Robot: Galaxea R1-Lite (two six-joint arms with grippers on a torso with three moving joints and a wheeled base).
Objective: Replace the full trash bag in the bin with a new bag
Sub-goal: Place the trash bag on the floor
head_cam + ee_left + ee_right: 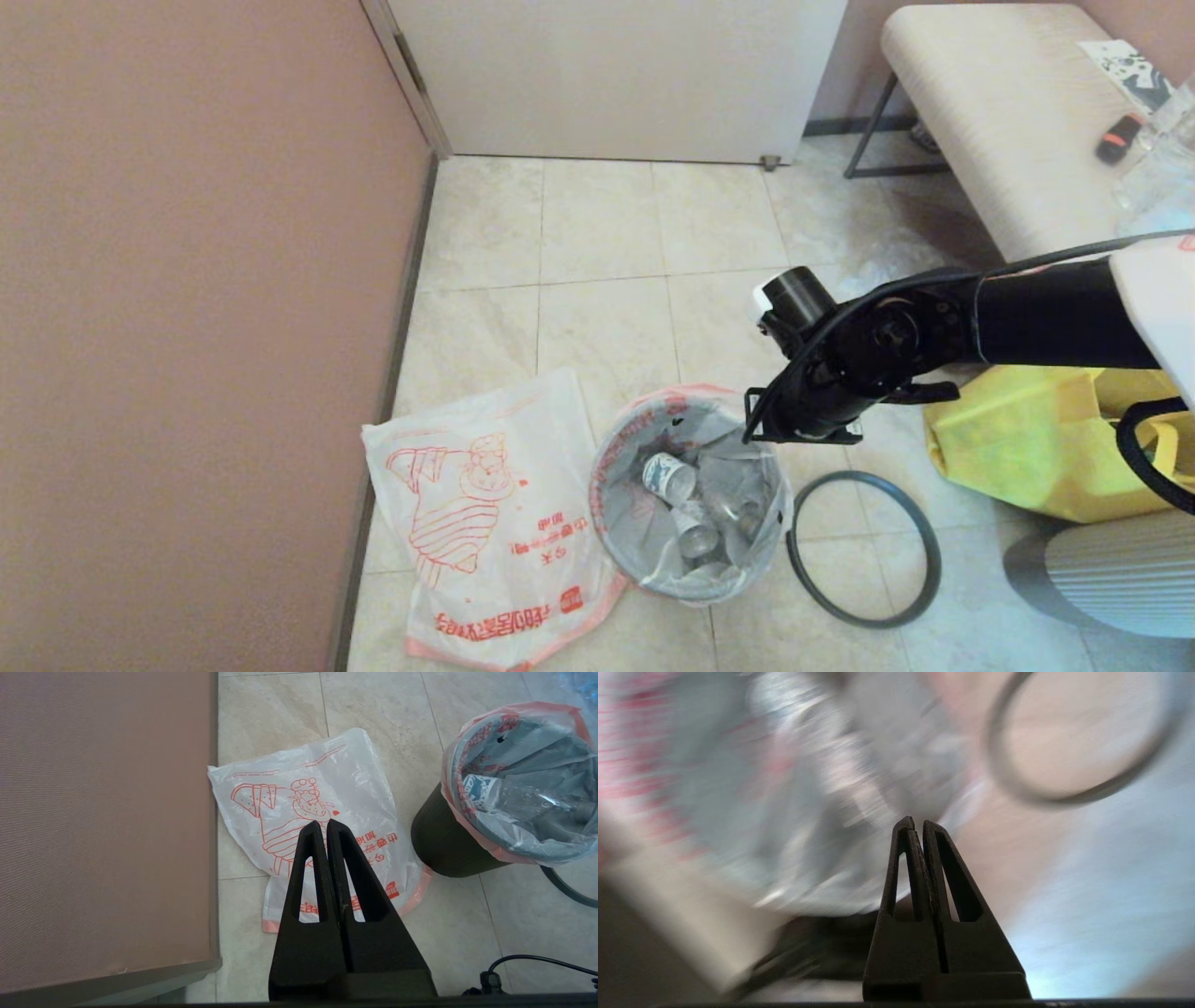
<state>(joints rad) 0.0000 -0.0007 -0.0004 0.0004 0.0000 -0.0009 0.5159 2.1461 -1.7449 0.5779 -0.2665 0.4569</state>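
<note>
The full trash bag (693, 509) sat in the bin (444, 849), its pink-edged mouth folded out over the bin's lip, with clear bottles and a printed label visible inside. The grey hoop rim (864, 551) was already off and lay flat on the tiles just beside the bin, on my right. On the bin's other side, against the foot of the wall, the new bag (485, 523) lay flat with its red figure facing up.

My right gripper (915, 823) hung over the far right edge of the bag's mouth, fingers pressed together with nothing between them; it was clenched on air, not on plastic. My left gripper (322, 826) was also clenched empty, parked above the new bag.

As I judged it, the next step was to take hold of the bag's folded edge, and the risks lay there. The film was thin and slack, so a pinch that caught only a sliver could slip free or tear as the bottles' weight came on. Lifting from a single point of the mouth might tip the light bin over or drag it along, and spill the bottles. The hoop rim lay near enough to be knocked, and the yellow tote (1018, 439) behind my arm could snag it.
</note>
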